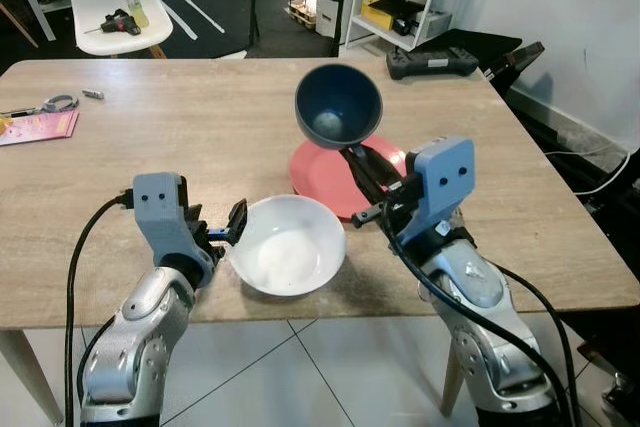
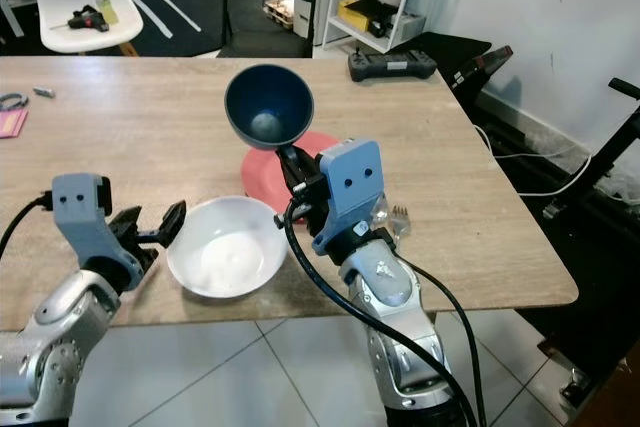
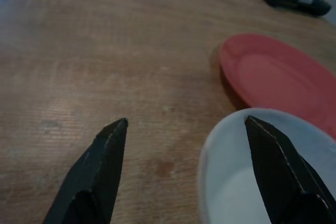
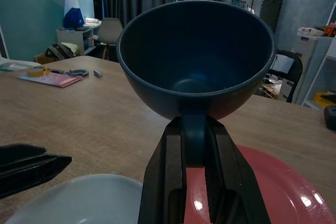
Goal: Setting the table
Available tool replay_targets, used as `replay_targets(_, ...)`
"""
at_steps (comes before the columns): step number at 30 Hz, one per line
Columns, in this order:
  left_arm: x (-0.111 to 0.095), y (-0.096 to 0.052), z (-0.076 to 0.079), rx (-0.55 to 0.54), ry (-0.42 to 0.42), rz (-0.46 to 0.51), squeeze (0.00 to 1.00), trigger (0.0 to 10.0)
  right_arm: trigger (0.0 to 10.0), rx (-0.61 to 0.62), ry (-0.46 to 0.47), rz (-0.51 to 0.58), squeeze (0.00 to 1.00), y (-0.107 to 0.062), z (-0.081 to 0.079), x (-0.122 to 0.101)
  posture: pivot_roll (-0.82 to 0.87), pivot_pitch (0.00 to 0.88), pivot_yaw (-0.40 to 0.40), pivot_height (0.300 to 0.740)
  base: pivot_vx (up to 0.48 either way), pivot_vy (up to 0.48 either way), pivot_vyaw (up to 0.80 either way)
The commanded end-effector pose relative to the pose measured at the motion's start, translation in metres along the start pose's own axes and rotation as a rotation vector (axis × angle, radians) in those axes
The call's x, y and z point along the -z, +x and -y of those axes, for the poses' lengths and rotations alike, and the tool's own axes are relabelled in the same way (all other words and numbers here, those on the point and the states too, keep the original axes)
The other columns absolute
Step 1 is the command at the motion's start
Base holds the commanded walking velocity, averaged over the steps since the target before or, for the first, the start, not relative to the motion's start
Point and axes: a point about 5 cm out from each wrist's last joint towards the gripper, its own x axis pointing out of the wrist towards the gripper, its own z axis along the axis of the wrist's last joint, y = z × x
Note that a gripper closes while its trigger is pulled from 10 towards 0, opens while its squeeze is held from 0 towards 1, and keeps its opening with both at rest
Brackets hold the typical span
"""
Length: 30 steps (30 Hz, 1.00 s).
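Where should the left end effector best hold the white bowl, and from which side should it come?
Probably the white bowl's near-left rim, from the robot's left. The bowl sits upright and its thin wall suits a pinch, one finger inside, one outside. The left end effector already stands open there, and the red plate crowds the far side.

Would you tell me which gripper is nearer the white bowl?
Left gripper: open, straddling the round white bowl's near-left rim. Right gripper holds the dark blue bowl above the red plate.
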Motion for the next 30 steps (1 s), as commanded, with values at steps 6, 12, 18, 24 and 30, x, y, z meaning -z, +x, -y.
replay_targets(6, 0.004, 0.003, -0.013, -0.055, -0.067, -0.103, 0.00, 2.9, 10.0, 0.004, 0.005, 0.011, 0.00, -0.002, -0.002, -0.003, 0.00, 0.043, 0.069, 0.740, 0.000, 0.000, 0.00)
replay_targets(12, 0.006, 0.003, -0.010, -0.006, -0.124, -0.166, 0.00, 0.0, 10.0, 0.009, 0.008, 0.011, 0.00, -0.002, -0.001, -0.003, 0.00, 0.044, 0.070, 0.740, 0.000, 0.000, 0.00)
replay_targets(18, 0.009, 0.002, -0.012, -0.014, -0.130, -0.185, 0.00, 0.0, 10.0, 0.011, 0.015, 0.012, 0.00, -0.002, 0.000, -0.003, 0.01, 0.045, 0.067, 0.740, 0.000, 0.000, 0.00)
replay_targets(24, -0.007, 0.001, -0.013, -0.043, 0.316, -0.050, 0.00, 10.0, 10.0, 0.009, 0.021, 0.014, 0.00, -0.002, -0.001, -0.003, 0.00, 0.046, 0.066, 0.740, 0.000, 0.000, 0.00)
replay_targets(30, -0.016, -0.005, -0.004, -0.012, 0.330, 0.034, 1.00, 10.0, 10.0, 0.012, 0.025, 0.013, 0.00, -0.002, -0.001, -0.003, 0.00, 0.046, 0.069, 0.740, 0.000, 0.000, 0.00)
